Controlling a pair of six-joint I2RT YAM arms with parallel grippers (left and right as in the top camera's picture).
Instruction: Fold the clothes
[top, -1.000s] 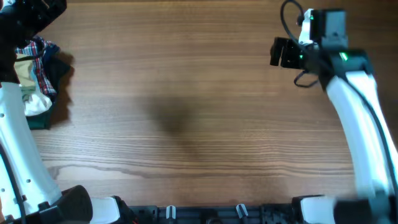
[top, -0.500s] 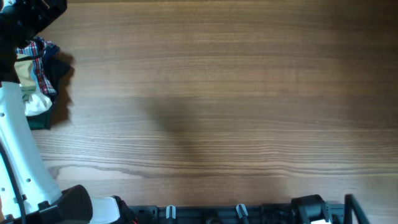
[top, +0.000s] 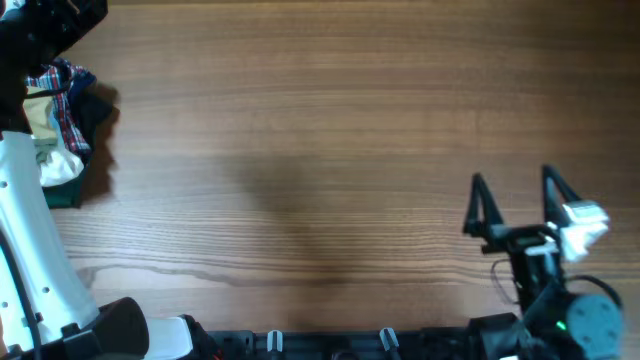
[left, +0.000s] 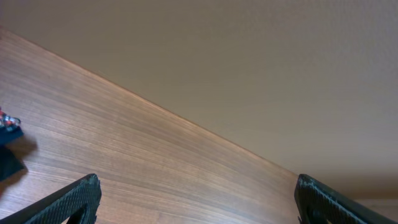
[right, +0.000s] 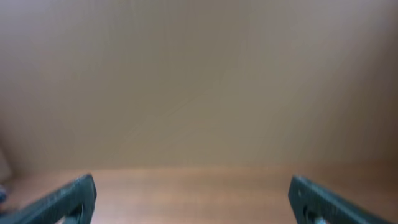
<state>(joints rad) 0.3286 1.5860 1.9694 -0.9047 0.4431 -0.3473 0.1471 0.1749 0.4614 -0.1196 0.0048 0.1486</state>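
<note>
The clothes (top: 57, 165) show as a small white and cream piece with a tan part in a pile at the table's far left edge, in the overhead view. My left gripper (left: 196, 200) is open over bare wood beyond the pile, nothing between its fingers. A sliver of the pile's plaid garment (left: 5, 119) shows at the left edge of its wrist view. My right gripper (top: 515, 205) stands open near the front right of the table, far from the clothes. In the right wrist view the right gripper (right: 194, 198) is blurred and empty.
A red-and-blue plaid garment (top: 65, 100), a black cloth (top: 97, 115) and a dark green folded cloth (top: 68, 192) make up the pile. My white left arm (top: 30, 250) runs along the left edge. A wide wooden table (top: 320, 130) lies between the arms.
The right arm swung from the far right back of the table, out of view for a moment, and now sits at the front right with its jaws open. The left arm has not moved.
</note>
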